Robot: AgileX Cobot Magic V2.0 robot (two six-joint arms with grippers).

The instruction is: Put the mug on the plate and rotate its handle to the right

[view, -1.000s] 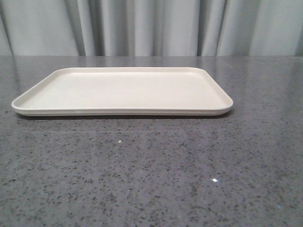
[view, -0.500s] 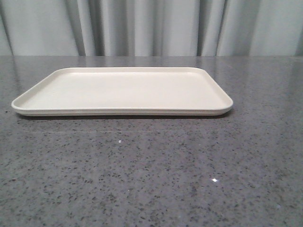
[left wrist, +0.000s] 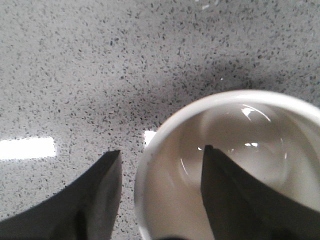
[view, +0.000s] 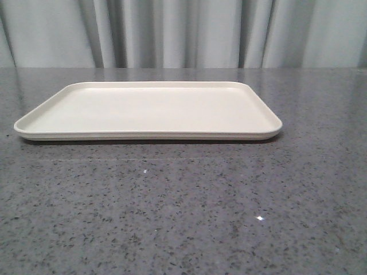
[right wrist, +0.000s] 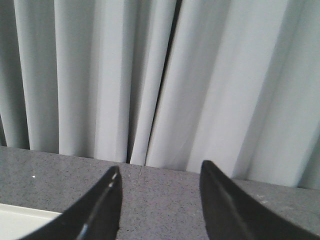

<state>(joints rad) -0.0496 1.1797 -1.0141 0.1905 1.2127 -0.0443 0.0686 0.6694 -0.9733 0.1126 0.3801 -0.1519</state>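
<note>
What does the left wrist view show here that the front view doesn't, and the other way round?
Only the left wrist view shows the mug, seen from above, with the left gripper straddling its rim: one finger inside, one outside on the countertop side. Only the front view shows the plate, with nothing on it, and the curtain behind. Both show the speckled grey countertop. The handle appears in neither.

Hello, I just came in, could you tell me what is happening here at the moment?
The left gripper is at a white mug that stands on the grey speckled table. Its fingers straddle the mug's rim, one outside and one inside the cup, with a gap to the wall, so no grip is made yet. The cream plate holds nothing in the front view. The right gripper is open, facing the curtain, holding nothing.
</note>
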